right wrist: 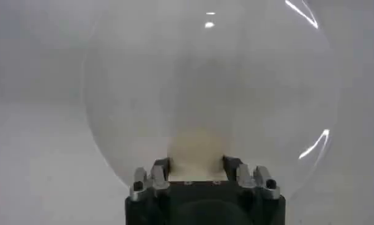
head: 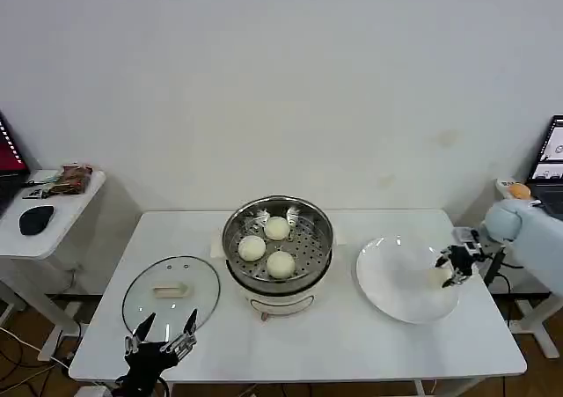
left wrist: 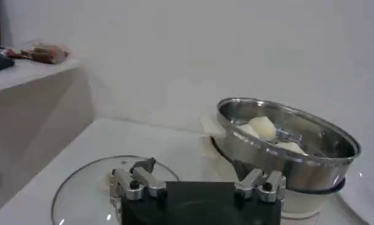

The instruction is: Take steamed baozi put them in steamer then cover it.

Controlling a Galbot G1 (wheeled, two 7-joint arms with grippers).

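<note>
My worry was the last bun (right wrist: 198,148) slipping: it was soft and smooth, and a pinch too light or off-centre would have dropped it on the plate (head: 387,283), while too hard would have dented it. The right gripper (head: 456,266) sat over the plate's right side, fingers either side of the bun, apparently closed on it. Three buns (head: 266,246) lay in the steamer (head: 278,238). The left gripper (head: 163,339) waited spread, just beside the lid (head: 171,293).

Right claw (head: 455,266) over plate (head: 387,283) (three baozi (head: 266,245) in steamer (head: 278,278)).
</note>
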